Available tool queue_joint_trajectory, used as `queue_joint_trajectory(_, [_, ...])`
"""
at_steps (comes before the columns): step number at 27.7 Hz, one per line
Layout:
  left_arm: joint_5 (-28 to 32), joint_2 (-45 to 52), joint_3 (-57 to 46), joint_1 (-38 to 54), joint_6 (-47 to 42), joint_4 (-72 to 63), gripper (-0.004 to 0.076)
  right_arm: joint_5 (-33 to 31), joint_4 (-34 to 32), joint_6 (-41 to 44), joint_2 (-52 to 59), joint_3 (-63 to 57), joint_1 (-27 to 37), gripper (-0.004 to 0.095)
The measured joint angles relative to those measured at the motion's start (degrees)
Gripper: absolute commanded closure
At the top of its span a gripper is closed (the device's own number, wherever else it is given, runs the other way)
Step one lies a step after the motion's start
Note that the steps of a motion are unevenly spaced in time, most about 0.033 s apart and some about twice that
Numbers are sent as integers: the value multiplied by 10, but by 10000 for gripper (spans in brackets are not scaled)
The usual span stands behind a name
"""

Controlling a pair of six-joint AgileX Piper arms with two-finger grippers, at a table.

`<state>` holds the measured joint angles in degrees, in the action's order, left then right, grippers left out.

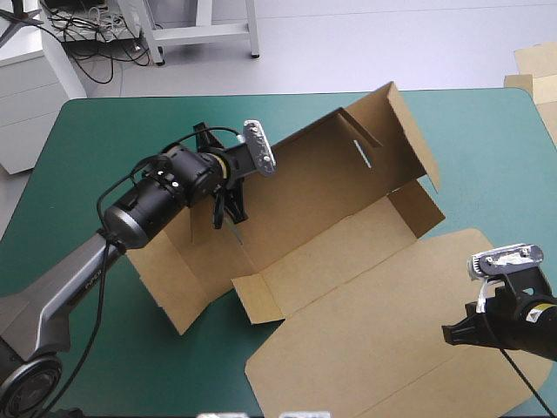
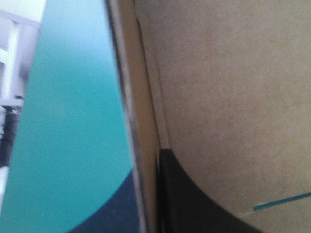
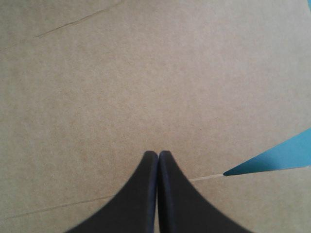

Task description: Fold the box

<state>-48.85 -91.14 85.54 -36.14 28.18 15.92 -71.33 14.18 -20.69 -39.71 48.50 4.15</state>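
The brown box [image 1: 348,261] lies partly folded in the middle of the teal-green table. Its long far wall [image 1: 331,152] stands raised, and the wide lid panel [image 1: 392,348] lies flat toward the near right. My left gripper [image 1: 228,207] sits at the left end of that wall. In the left wrist view the board's edge [image 2: 141,121] runs between its fingers [image 2: 194,204], so my left gripper [image 2: 148,162] is shut on the box. My right gripper [image 1: 454,333] hovers at the lid's right edge. Its fingers meet in an arch, and my right gripper [image 3: 158,154] is shut over bare board [image 3: 146,73].
A side flap [image 1: 170,279] of the box spreads toward the table's left. More pale board [image 1: 535,74] lies beyond the far right corner. Bare teal-green cover [image 1: 104,148] shows at the far left and along the near left edge.
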Motion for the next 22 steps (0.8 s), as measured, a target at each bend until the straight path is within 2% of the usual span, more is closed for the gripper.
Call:
queue_joint_trajectory(3, [23, 0, 0, -68, -47, 119, 734, 0, 0, 0, 0, 0, 0, 928])
queue_joint_trajectory(8, [38, 0, 1, -126, -122, 265, 734, 0, 5, 0, 0, 0, 0, 928])
queue_joint_trajectory(18, [39, -10, -4, -178, -179, 336, 734, 0, 17, 1, 0, 0, 0, 928])
queue_joint_trajectory(20, [40, -17, -12, -182, -224, 375, 734, 0, 19, 1, 0, 0, 0, 928])
queue_joint_trajectory(22, [38, -30, -35, -191, -310, 468, 734, 0, 22, 1, 0, 0, 0, 928])
